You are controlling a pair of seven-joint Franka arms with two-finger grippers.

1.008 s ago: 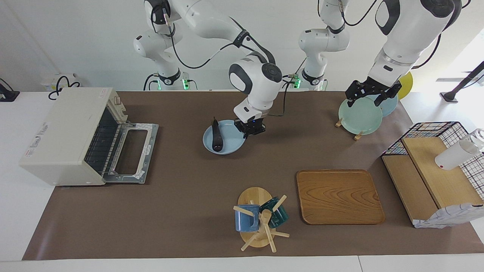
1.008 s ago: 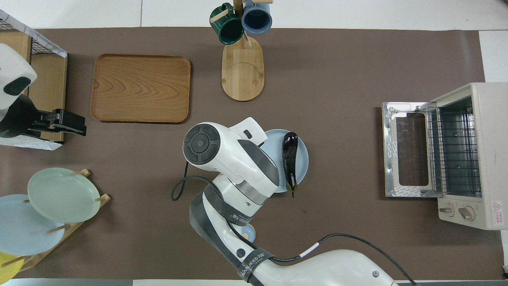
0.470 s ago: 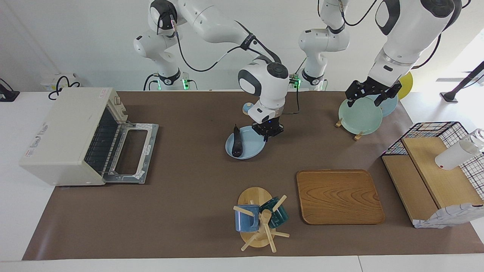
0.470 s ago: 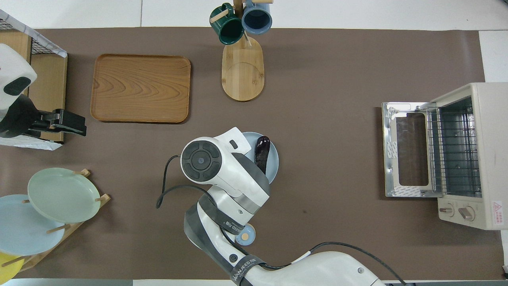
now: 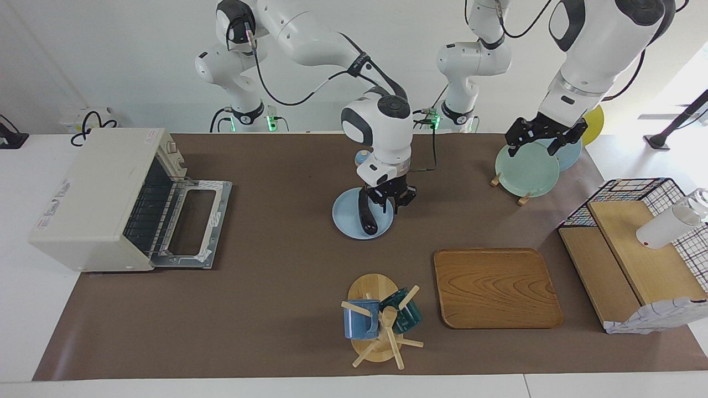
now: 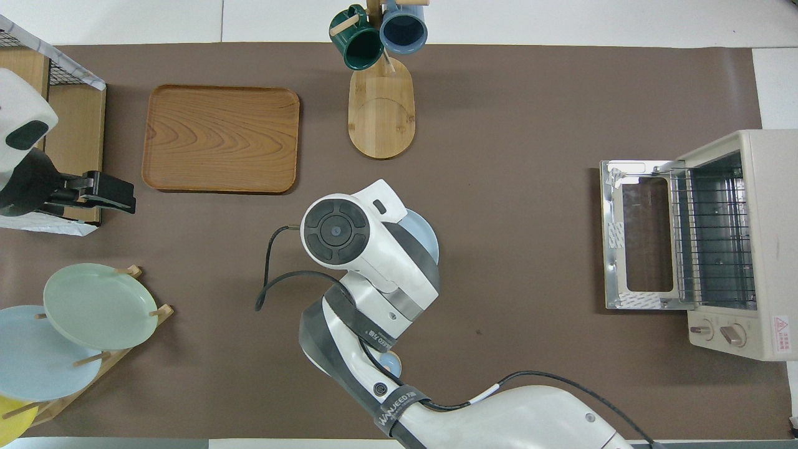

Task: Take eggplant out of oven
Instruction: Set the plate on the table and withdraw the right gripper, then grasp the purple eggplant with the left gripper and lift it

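The eggplant [image 5: 365, 215], dark and glossy, lies on a light blue plate [image 5: 347, 218] at the table's middle. My right gripper [image 5: 390, 203] is part open at the plate's rim at the side toward the left arm's end. In the overhead view the right arm hides the eggplant, and only a sliver of the plate [image 6: 429, 239] shows. The cream oven [image 5: 94, 193] stands at the right arm's end with its door [image 5: 192, 224] folded down and its wire rack [image 6: 711, 240] bare. My left gripper [image 5: 545, 136] waits open beside the plate rack.
A mug tree [image 5: 379, 320] with a blue and a green mug stands farther from the robots than the plate. A wooden tray [image 5: 496, 288] lies beside it. A rack holds a pale green plate [image 5: 526, 168]. A wire basket with wooden shelves [image 5: 636, 254] stands at the left arm's end.
My right gripper has carried the blue plate with the eggplant away from the oven toward the table's middle and turned it. The left arm has not moved.
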